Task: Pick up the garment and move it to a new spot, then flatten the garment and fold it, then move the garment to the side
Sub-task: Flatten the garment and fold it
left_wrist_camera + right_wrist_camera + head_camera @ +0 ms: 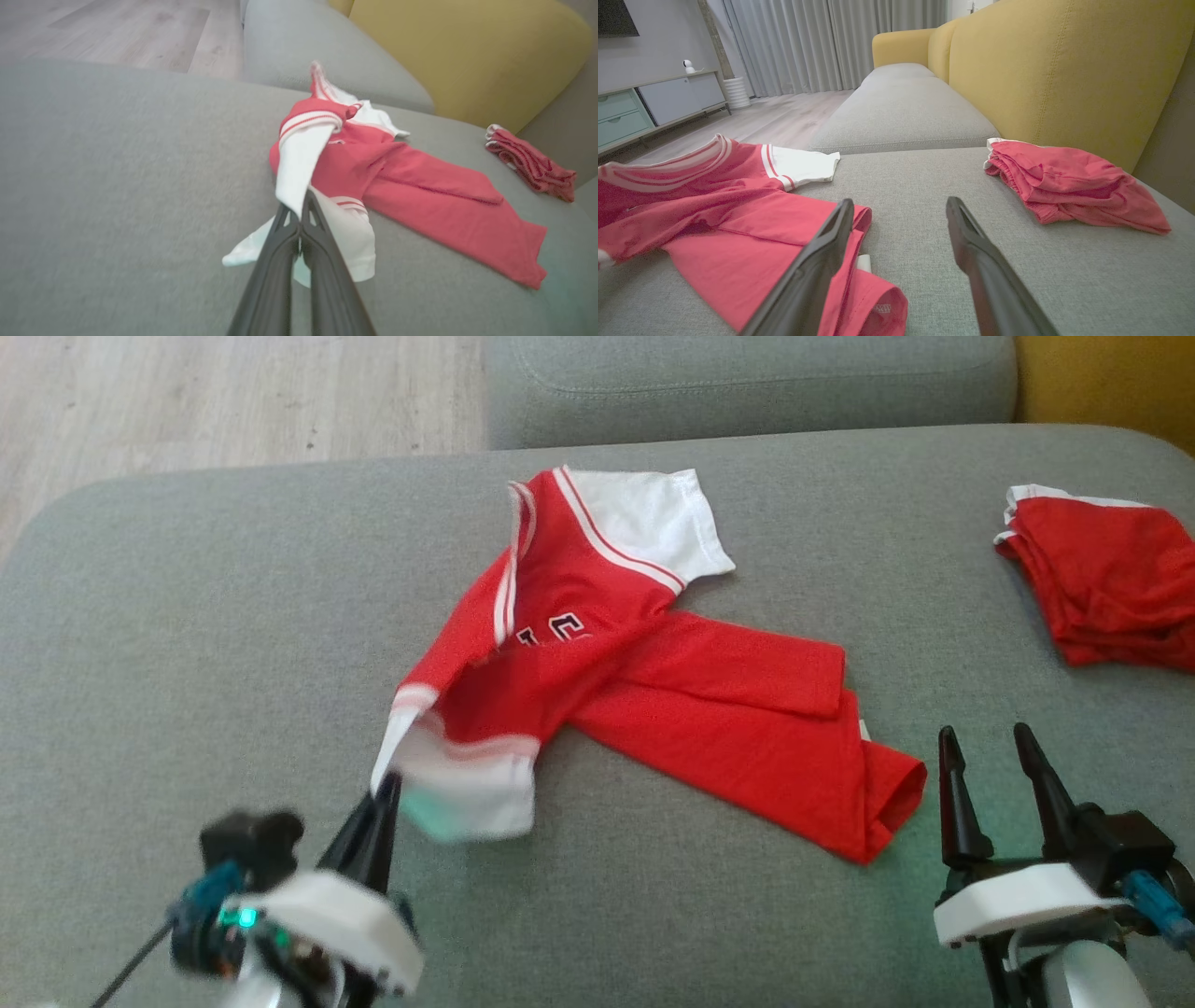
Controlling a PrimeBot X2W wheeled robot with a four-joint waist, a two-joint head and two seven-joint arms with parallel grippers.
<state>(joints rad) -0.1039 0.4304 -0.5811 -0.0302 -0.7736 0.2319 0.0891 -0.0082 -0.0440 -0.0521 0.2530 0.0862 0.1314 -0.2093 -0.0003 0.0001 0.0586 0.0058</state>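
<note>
Red-and-white garment (653,691) rumpled mid-cushion, near sleeve pinched by left end effector (385,791).

Garment lies on the grey sofa cushion (187,616): one white sleeve spread toward the far edge, red body folded over itself and trailing to the robot's right. Left end effector clamped tight on the edge of the near white sleeve; cloth blurred there. Right end effector (985,735) spread wide, holding nothing, just beside the garment's red hem. Second red garment (1102,579) bunched well apart at the cushion's right, near the yellow backrest (1064,70). Pale wood floor (187,392) beyond the cushion's left.
</note>
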